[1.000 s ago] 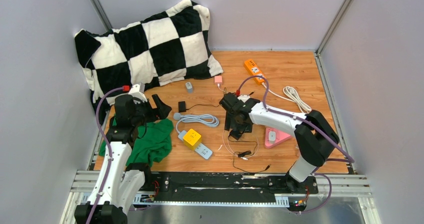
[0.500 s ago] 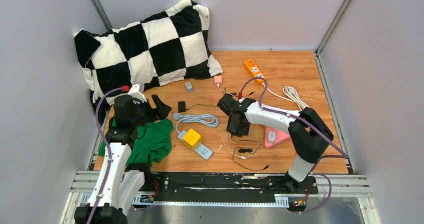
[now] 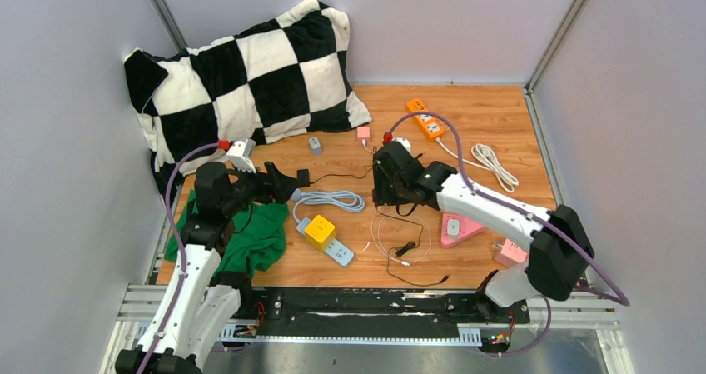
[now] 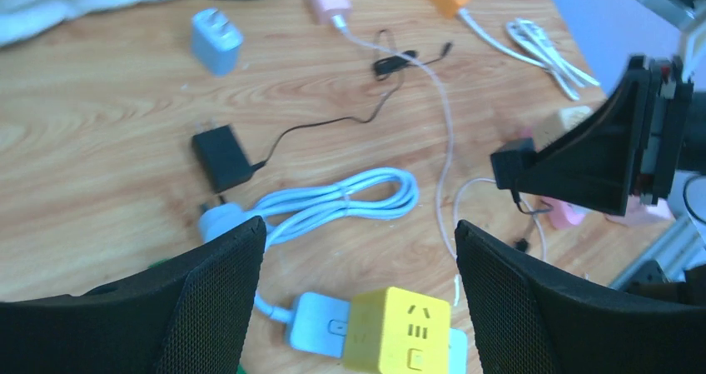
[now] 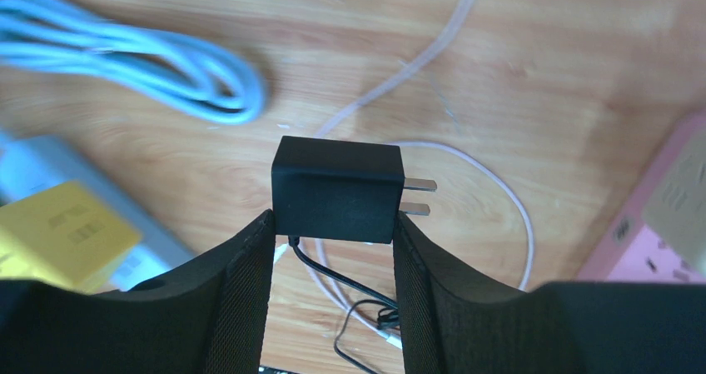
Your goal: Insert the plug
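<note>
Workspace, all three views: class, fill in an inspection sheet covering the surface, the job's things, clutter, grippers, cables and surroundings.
Surface: wooden table, crowded with chargers and cords.
Job's things: black plug lifted off the table, prongs exposed; yellow cube strip lying on the table.
Clutter: checkered pillow, green cloth, second black adapter, grey charger, pink charger, pink socket, orange strip.
Grippers: right gripper shut on the black plug; left gripper open, holding nothing.
Cables: thin black wire trails from the plug; pale blue cord coiled; white cord coiled.
Surroundings: grey walls; metal rail at the near edge.
</note>
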